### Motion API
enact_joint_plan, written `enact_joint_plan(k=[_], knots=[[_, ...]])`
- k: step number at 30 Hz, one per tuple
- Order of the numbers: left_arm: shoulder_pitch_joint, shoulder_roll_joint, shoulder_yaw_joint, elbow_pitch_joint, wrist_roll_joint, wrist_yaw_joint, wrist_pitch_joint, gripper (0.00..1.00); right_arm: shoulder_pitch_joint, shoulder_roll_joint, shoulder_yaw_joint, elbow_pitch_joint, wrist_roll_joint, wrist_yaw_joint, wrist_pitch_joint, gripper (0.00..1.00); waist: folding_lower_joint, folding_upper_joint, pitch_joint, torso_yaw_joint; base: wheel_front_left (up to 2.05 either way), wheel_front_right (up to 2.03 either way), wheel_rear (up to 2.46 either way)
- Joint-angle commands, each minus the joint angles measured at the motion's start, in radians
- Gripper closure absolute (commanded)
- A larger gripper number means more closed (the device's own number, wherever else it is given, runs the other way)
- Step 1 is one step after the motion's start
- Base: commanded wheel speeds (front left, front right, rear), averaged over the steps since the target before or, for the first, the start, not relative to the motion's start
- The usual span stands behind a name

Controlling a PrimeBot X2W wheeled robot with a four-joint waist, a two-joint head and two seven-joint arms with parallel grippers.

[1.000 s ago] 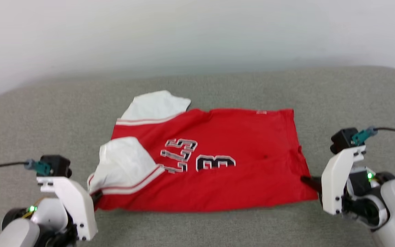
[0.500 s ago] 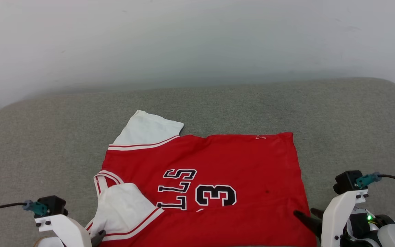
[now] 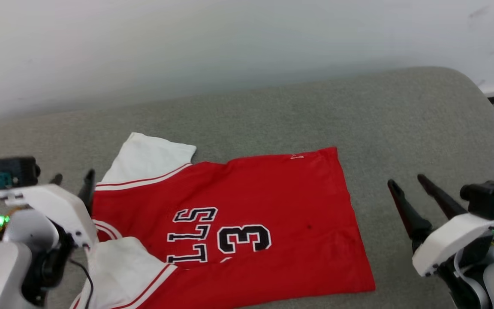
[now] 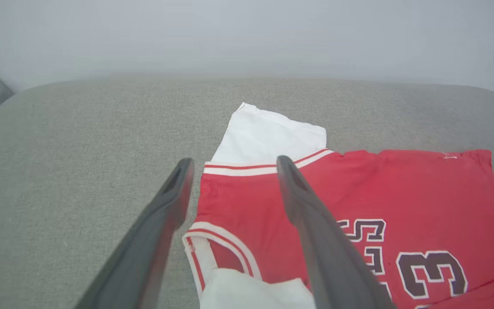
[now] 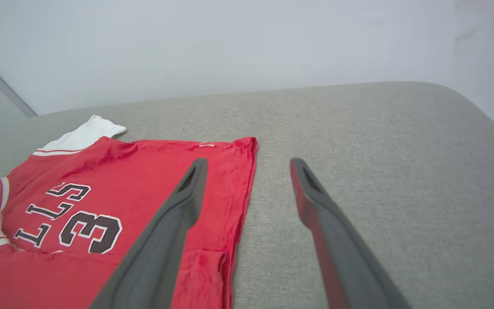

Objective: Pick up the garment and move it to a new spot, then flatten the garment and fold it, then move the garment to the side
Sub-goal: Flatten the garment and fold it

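Jaws of the left gripper stand wide apart, holding nothing, at the left edge of the head view, beside the upper white sleeve of the garment. The right gripper, at lower right, is equally spread and empty, clear of the hem. The garment lies flat across the centre on the grey cushion, number side up, its lower-left sleeve lying over the red body.

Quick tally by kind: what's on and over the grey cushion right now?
garment: 1
grippers: 2, the left gripper and the right gripper, both open
grey cushion: 1
Total: 4
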Motion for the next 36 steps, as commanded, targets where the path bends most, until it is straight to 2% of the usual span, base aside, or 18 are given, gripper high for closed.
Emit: enact_joint_plan(k=[1, 5, 8, 15, 19, 23, 26, 31, 32, 33, 34, 35, 36], knots=[[-0.033, 0.01, 0.006, 0.004, 0.011, 0.005, -0.001, 0.0, -0.028, 0.01, -0.007, -0.021, -0.012, 0.0, -0.022, 0.0, 0.0, 0.0, 0.058, -0.05, 0.0, 0.0, 0.0], [-0.144, 0.05, 0.022, 0.044, 0.023, 0.0, 0.036, 0.0, -0.064, 0.039, -0.016, -0.084, -0.043, 0.0, -0.081, 0.0, 0.0, 0.0, 0.151, -0.106, 0.0, 0.0, 0.0], [-0.231, 0.085, 0.025, 0.087, 0.015, -0.019, 0.098, 0.0, -0.091, 0.051, -0.012, -0.117, -0.048, 0.0, -0.112, 0.0, 0.0, 0.0, 0.222, -0.141, 0.0, 0.0, 0.0], [-0.423, 0.171, 0.001, 0.163, -0.043, -0.08, 0.359, 0.0, -0.133, 0.071, 0.007, -0.141, -0.044, 0.0, -0.137, 0.0, 0.0, 0.0, 0.359, -0.203, 0.0, 0.0, 0.0], [-0.504, 0.226, -0.014, 0.178, -0.067, -0.095, 0.516, 0.0, -0.154, 0.08, 0.023, -0.128, -0.032, 0.0, -0.153, 0.0, 0.0, 0.0, 0.413, -0.236, 0.0, 0.0, 0.0], [-0.555, 0.276, -0.026, 0.184, -0.073, -0.09, 0.637, 0.0, -0.166, 0.088, 0.04, -0.11, -0.016, 0.0, -0.163, 0.0, 0.0, 0.0, 0.458, -0.268, 0.0, 0.0, 0.0], [-0.57, 0.308, -0.02, 0.19, -0.083, -0.069, 0.7, 0.0, -0.178, 0.088, 0.053, -0.099, -0.005, 0.0, -0.172, 0.0, 0.0, 0.0, 0.49, -0.291, 0.0, 0.0, 0.0], [-0.54, 0.32, -0.033, 0.194, -0.106, -0.035, 0.795, 0.0, -0.184, 0.079, 0.057, -0.085, 0.012, 0.0, -0.183, 0.0, 0.0, 0.0, 0.517, -0.304, 0.0, 0.0, 0.0], [-0.527, 0.32, -0.039, 0.194, -0.111, -0.023, 0.815, 0.03, -0.186, 0.075, 0.054, -0.081, 0.014, 0.0, -0.182, 0.0, 0.0, 0.0, 0.521, -0.304, 0.0, 0.0, 0.0], [-0.513, 0.311, -0.041, 0.194, -0.12, -0.012, 0.826, 0.48, -0.189, 0.073, 0.052, -0.078, 0.017, 0.0, -0.181, 0.0, 0.0, 0.0, 0.525, -0.304, 0.0, 0.0, 0.0], [-0.5, 0.3, -0.042, 0.192, -0.125, -0.002, 0.829, 0.83, -0.193, 0.071, 0.051, -0.077, 0.023, 0.0, -0.181, 0.0, 0.0, 0.0, 0.528, -0.303, 0.0, 0.0, 0.0], [-0.486, 0.284, -0.042, 0.193, -0.137, 0.01, 0.833, 1.0, -0.196, 0.068, 0.049, -0.075, 0.028, 0.0, -0.178, 0.0, 0.0, 0.0, 0.531, -0.301, 0.0, 0.0, 0.0], [-0.473, 0.275, -0.046, 0.19, -0.139, 0.013, 0.832, 1.0, -0.2, 0.065, 0.051, -0.073, 0.036, 0.0, -0.17, 0.0, 0.0, 0.0, 0.534, -0.3, 0.0, 0.0, 0.0]])
